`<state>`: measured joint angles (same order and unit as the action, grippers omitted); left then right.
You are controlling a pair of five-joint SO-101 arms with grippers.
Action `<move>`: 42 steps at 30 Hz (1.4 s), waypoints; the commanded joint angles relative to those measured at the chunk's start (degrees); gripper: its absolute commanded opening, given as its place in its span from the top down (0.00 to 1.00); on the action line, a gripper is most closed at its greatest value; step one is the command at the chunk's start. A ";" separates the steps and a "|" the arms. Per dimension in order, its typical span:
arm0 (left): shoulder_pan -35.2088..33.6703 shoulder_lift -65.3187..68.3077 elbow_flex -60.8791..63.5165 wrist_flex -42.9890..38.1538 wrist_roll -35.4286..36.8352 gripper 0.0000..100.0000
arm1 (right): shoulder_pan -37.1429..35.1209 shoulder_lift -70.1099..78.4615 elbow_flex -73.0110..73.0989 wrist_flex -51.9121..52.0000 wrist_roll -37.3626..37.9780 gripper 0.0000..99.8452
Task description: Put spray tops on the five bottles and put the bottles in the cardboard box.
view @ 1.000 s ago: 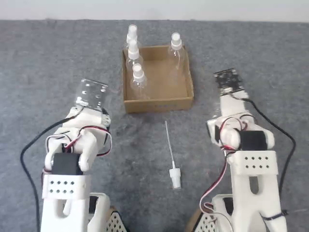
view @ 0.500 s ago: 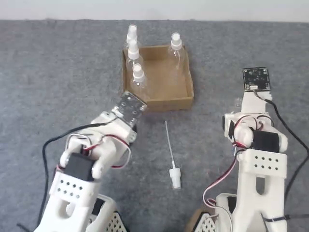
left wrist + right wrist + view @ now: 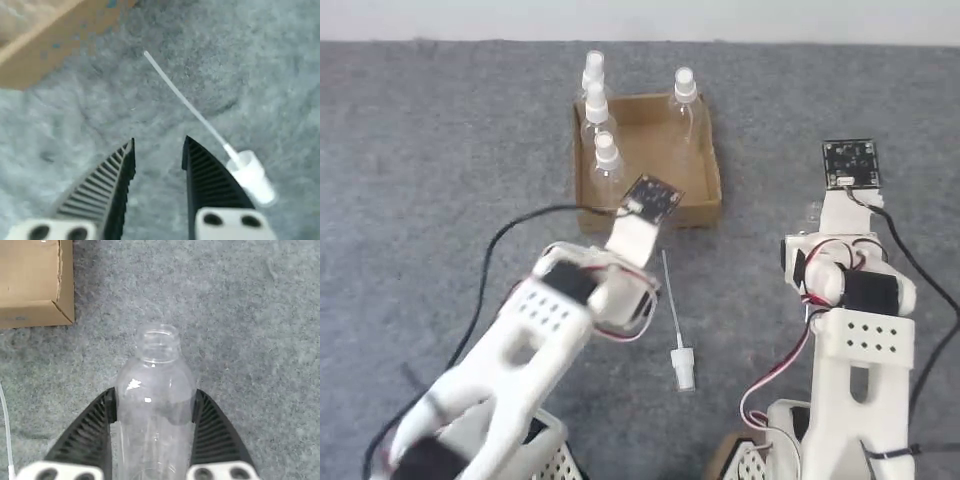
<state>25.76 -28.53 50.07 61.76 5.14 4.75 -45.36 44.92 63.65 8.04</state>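
We see the left hand (image 3: 159,142), released, just beside the loose spray top (image 3: 248,175) lying in front of the cardboard box (image 3: 698,214). The right hand (image 3: 155,396), near the box's corner, grips an uncapped bottle (image 3: 156,385).

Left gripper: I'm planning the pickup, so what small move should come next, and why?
Probably shift the open left gripper sideways until it straddles the spray top, which lies on the carpet just outside one finger. The bottle in the right gripper has no top.

capped bottles (image 3: 607,170) stand in the cardboard box (image 3: 655,150); spray top (image 3: 682,368) lies before it; uncapped bottle (image 3: 155,390) right of the box
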 commanded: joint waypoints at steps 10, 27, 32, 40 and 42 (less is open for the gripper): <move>2.55 25.23 -18.86 -1.93 21.71 0.86 | 0.84 -2.07 -0.62 -0.92 -0.44 0.99; 2.20 41.85 -28.35 -1.58 29.71 0.86 | 0.84 -1.98 -0.62 -0.92 -0.09 0.99; 2.11 40.70 -28.44 0.35 29.71 0.96 | 0.84 -1.98 -0.62 -0.92 -0.09 0.99; -0.26 35.69 -28.09 5.98 29.45 0.99 | 0.84 -1.98 -0.53 -1.01 0.00 0.99; -2.29 34.73 -28.09 7.38 29.36 0.99 | 0.75 -2.42 0.00 -1.19 0.00 0.99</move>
<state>26.37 12.88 24.75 66.24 34.24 4.75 -45.36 44.92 63.65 8.04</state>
